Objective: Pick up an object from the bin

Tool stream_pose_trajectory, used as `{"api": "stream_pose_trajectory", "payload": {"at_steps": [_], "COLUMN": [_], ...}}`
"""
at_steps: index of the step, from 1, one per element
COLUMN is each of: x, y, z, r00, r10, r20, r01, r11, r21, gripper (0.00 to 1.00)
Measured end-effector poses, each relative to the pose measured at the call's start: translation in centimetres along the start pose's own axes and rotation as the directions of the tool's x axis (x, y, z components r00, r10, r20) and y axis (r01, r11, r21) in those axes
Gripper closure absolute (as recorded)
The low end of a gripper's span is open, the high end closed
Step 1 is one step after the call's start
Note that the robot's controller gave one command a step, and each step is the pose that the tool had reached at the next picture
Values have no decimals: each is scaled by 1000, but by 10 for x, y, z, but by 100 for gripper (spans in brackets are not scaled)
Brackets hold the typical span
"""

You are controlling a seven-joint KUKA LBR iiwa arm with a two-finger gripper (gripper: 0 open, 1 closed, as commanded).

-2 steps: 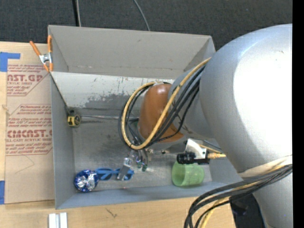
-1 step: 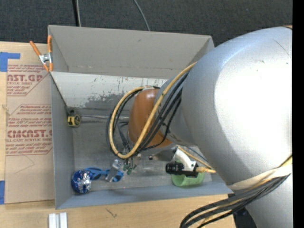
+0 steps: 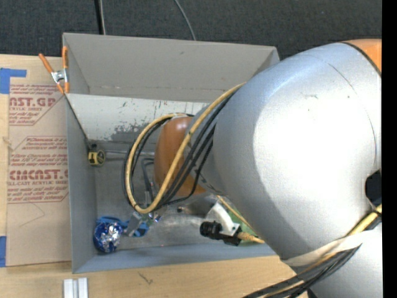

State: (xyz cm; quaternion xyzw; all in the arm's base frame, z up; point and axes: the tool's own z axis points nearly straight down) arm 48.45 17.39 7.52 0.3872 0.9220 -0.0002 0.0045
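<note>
The orange wrist cover (image 3: 173,148) hung low near 1 shiny blue ball (image 3: 107,234), presumably positioned to pick; we couldn't tell the pincer's state.

dark, perhaps carpeted floor (image 3: 260,11) at the back; pale wooden tabletop (image 3: 186,282) along the near edge.

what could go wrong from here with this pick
1. The looped cables on the orange-covered wrist hang low over the bin floor and might snag the small blue piece below them.
2. The shiny blue ball sits near the bin's lower left corner in the view; a nudge could roll it against the wall, making it awkward to grasp.
</note>
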Motion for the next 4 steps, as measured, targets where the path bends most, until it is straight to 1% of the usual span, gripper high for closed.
{"api": "stream_pose_trajectory", "payload": {"at_steps": [1,2,3,4], "x": [2,-21,-31,-69], "y": [3,-1,2,-19], "z": [-2,-123,-208,-206], "r00": [1000,1000,993,829], "r10": [-3,-13,-117,-559], "r20": [-3,-4,-3,-7], "r01": [3,13,117,559], "r11": [1000,1000,993,829], "r21": [-5,-3,-4,-1], "gripper": [100,100,100,100]}}
